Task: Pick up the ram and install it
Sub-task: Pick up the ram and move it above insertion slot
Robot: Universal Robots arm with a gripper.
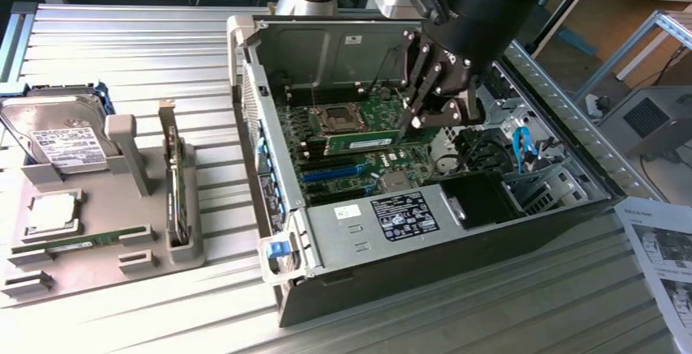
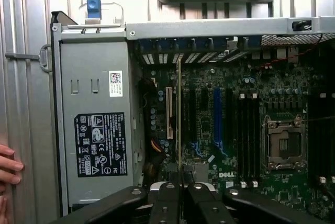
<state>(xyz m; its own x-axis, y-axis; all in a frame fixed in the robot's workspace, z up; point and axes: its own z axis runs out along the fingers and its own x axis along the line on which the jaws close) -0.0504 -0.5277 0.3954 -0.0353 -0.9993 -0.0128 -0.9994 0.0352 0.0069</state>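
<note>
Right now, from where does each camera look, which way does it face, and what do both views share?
Exterior view: off the arm, above the table, looking down at an angle into the open computer case; the arm and its fingers, shut on the ram, show.
Wrist view: on the wrist, looking along the fingers down onto the motherboard; the ram appears edge-on, and a person's hand rests beside the case.
Shared: the ram, the power supply and the processor socket.
</note>
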